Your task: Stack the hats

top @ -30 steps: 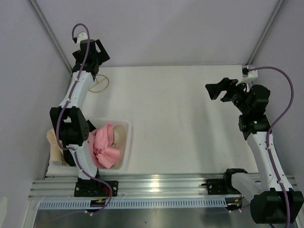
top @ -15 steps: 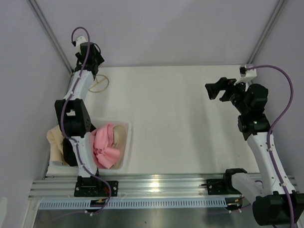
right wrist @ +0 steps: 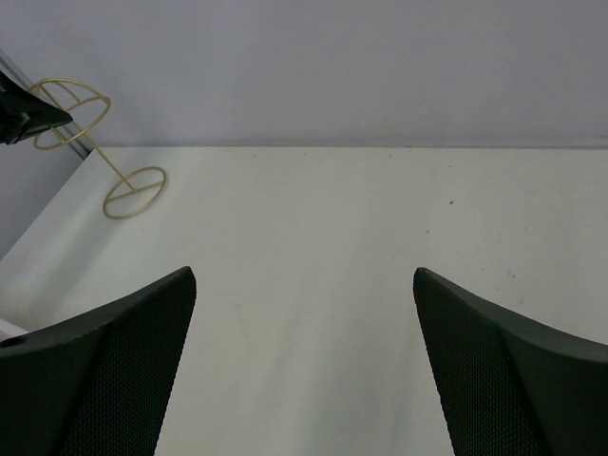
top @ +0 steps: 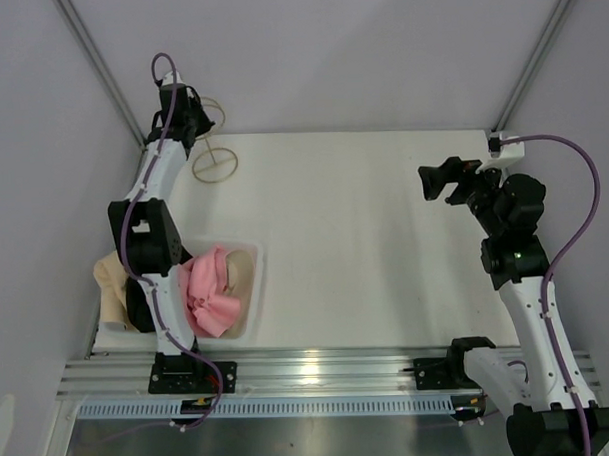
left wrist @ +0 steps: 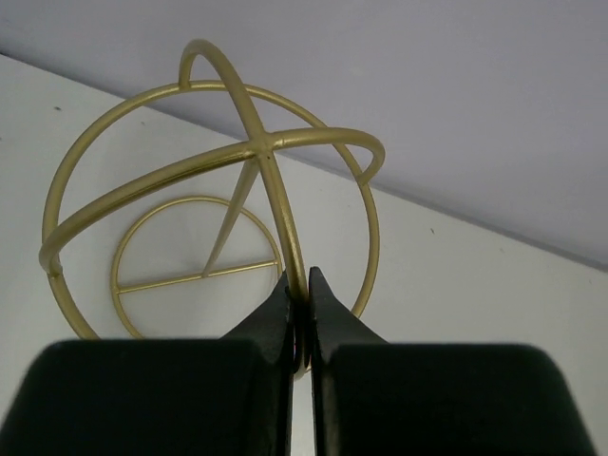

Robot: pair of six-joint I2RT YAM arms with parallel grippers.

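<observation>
Gold wire, is that what the left gripper [left wrist: 297,290] has hold of?

Yes. Its two black fingers are pressed together with only a sliver between them, pinching one thin hoop of the wire stand [left wrist: 258,147] at the rounded cage on top. That is in the far left corner of the table [top: 365,236], close to the back wall.

Is the stand upright?

From the right wrist, the stem slants up and to the left from its round base ring. I cannot tell whether the ring sits flat on the table or is lifted off it.

And the right gripper [right wrist: 304,274]?

Spread wide and holding nothing. It hangs above bare table on the right side, touching nothing, and it faces across towards the stand.

Where are the hats, then?

Near the front left, beside the left arm's base and well apart from both grippers. The pink hat [top: 209,291] lies crumpled in the clear tray [top: 258,280], its cloth bunched into folds, with its left part hidden behind the arm.

Any others?

The beige hat [top: 108,280] shows on the other side of that arm, at the table's left edge, in the left end of the tray. It looks soft and slumped. Much of it is hidden, and its script is too small to make out.
</observation>
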